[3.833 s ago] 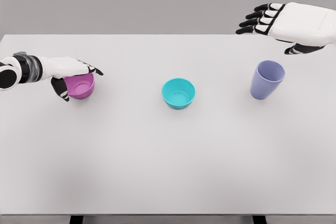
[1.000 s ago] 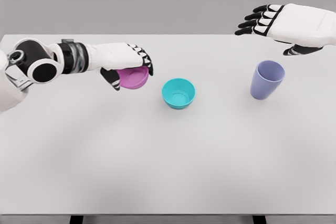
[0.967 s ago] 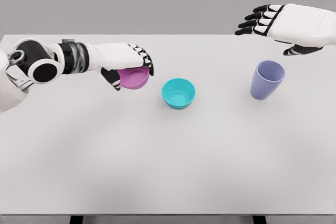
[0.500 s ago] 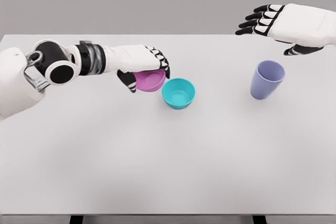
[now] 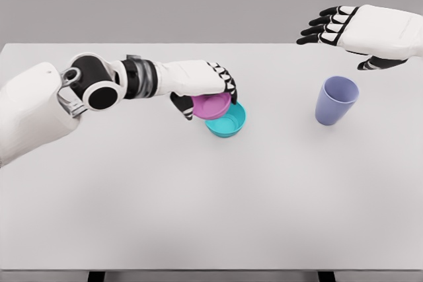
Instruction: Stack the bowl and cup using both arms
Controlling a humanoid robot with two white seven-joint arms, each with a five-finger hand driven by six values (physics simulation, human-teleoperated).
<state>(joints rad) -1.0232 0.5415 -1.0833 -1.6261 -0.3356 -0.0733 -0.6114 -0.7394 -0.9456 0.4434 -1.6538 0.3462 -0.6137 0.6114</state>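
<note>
Now that the left robot hand (image 5: 206, 90), still gripping the pink bowl (image 5: 211, 105), has carried it over the teal bowl (image 5: 227, 121) at its 10 o'clock edge, moving it further right and lowering it into the teal bowl comes next. Right robot hand (image 5: 344, 28) hovers unclenched above the cup (image 5: 336, 100).

Bright, even light all over. The table (image 5: 211, 216) has only soft, faint shadows. Everything looks sharp, no glare.

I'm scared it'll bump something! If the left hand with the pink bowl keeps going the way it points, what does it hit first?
Probably the teal bowl. The left hand points right, holding the pink bowl over the teal bowl's near-left rim. Height is unclear, so it may pass above.
</note>
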